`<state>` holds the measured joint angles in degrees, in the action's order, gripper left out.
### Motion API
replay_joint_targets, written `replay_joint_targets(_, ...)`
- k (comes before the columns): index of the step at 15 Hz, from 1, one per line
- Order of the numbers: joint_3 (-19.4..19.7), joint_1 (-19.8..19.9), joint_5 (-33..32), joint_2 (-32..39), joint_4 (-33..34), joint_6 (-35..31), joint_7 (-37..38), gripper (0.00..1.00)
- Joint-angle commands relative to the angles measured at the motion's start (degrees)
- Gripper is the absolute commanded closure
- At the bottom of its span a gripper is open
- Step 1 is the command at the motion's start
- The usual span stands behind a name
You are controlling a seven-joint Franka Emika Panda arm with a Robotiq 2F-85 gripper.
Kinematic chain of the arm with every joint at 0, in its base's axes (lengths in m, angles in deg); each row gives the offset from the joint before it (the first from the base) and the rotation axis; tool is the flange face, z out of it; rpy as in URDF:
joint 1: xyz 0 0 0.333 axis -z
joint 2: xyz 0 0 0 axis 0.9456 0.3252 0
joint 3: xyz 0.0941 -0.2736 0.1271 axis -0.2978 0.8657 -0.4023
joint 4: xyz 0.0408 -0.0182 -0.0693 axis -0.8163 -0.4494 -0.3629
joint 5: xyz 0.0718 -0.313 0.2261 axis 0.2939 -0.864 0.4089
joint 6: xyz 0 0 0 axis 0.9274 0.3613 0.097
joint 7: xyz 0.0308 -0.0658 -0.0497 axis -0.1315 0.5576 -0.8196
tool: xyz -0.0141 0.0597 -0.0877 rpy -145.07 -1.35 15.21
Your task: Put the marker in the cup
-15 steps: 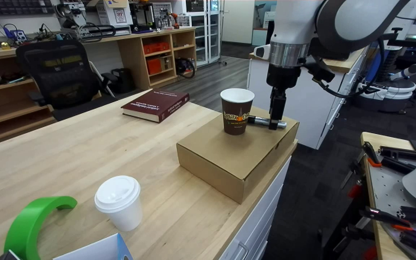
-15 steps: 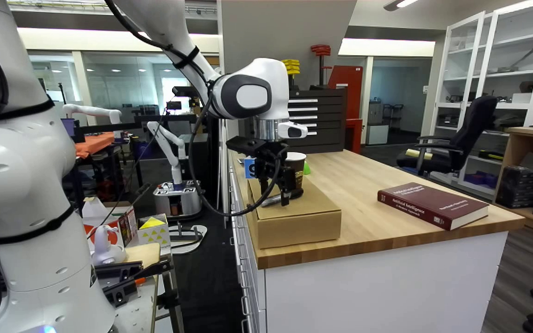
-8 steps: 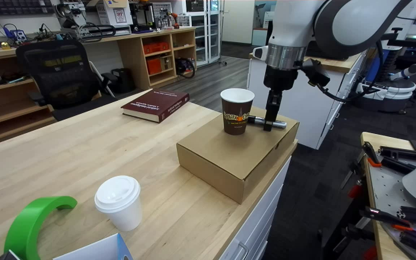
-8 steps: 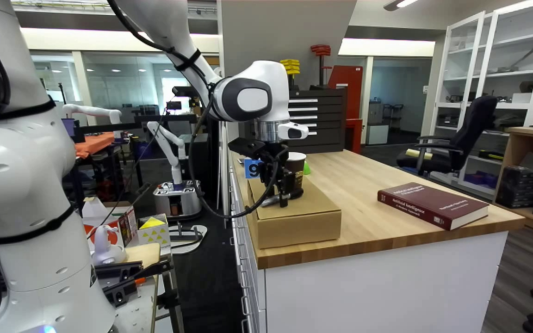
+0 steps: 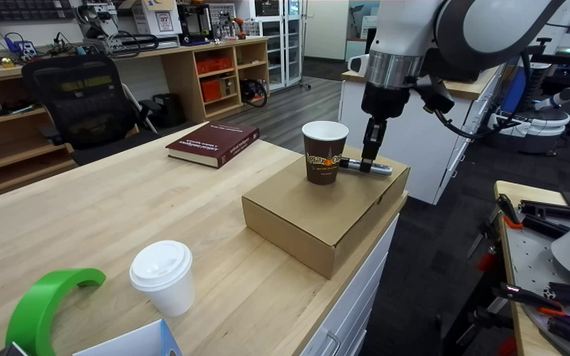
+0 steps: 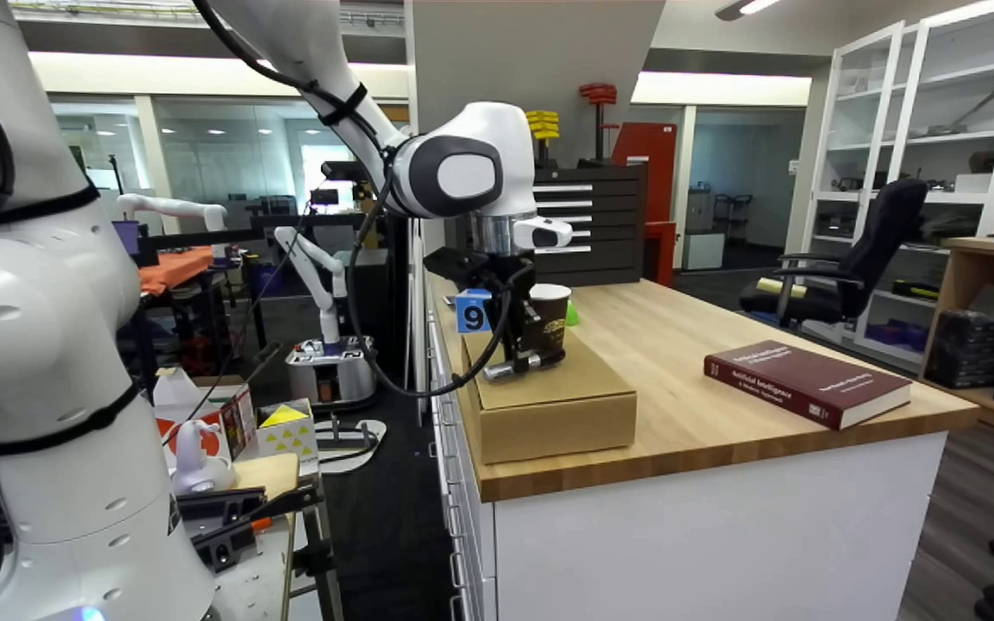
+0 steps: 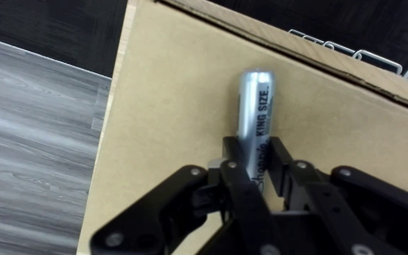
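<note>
- The gripper (image 7: 255, 143) is pointing down over the cardboard box (image 5: 295, 207), leaning slightly, and is holding the marker (image 7: 255, 102).
- Its fingers (image 7: 231, 147) are pressing on the barrel from both sides, drawn together with only the marker between them.
- The marker is lying roughly level over the box top, outside the brown cup (image 5: 321, 160); its silver end is pointing away from the cup and its dark end toward it.
- Contact between marker and box top is not showing clearly enough to confirm.
- The brown cup is standing upright on the box, mouth up. In an exterior view it is standing left of the marker and partly hiding the dark end; whether they are touching cannot be determined.
- On the wooden table (image 5: 117, 207), a dark red book (image 5: 213, 142) is lying on the far side, left of the box.
- A white lidded cup (image 5: 164, 277) is standing near, left of the box; a green arch (image 5: 30, 316) is resting farther left.
</note>
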<state>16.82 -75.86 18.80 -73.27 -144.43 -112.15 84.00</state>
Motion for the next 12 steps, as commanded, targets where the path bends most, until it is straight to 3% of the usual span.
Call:
replay_joint_targets(1, 0.74, 0.41, -0.61, -4.64, -1.85, 1.46, 2.29, 0.94)
replay_joint_targets(7, 1.96, 3.01, -6.02, -10.32, -0.15, 7.22, 2.48, 0.94)
replay_joint_targets(12, 2.12, 2.84, -9.96, -12.04, 6.33, 18.67, -2.47, 0.94)
